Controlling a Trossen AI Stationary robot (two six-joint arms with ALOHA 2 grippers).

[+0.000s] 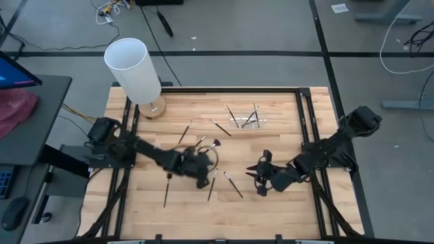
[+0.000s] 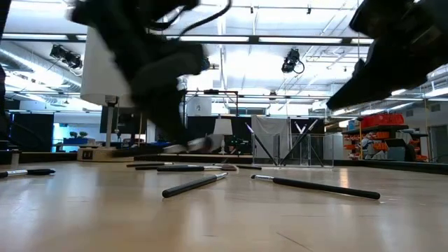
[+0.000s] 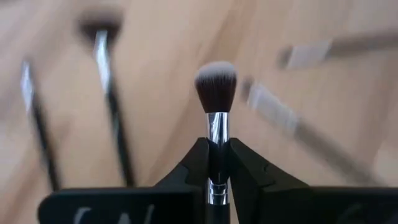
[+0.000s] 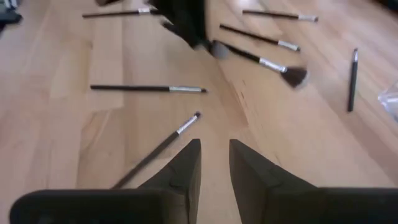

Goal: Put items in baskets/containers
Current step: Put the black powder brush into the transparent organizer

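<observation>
Here, left gripper clamped tight on a makeup brush, bristles outward, above mid-table among scattered brushes. Right gripper nearby, fingers slightly parted, holding nothing. Clear holder at the far side, several brushes inside.

You get bright, even light over the wooden table, with only faint, soft shadows beneath the arms. In the low view, ceiling strip lights glare white and leave the arms as dark, smeared silhouettes. Your left wrist view is heavily blurred: only the brush between the fingers is sharp, while the brushes beyond it are streaked. Your right wrist view is soft, most at the moving left gripper.
</observation>
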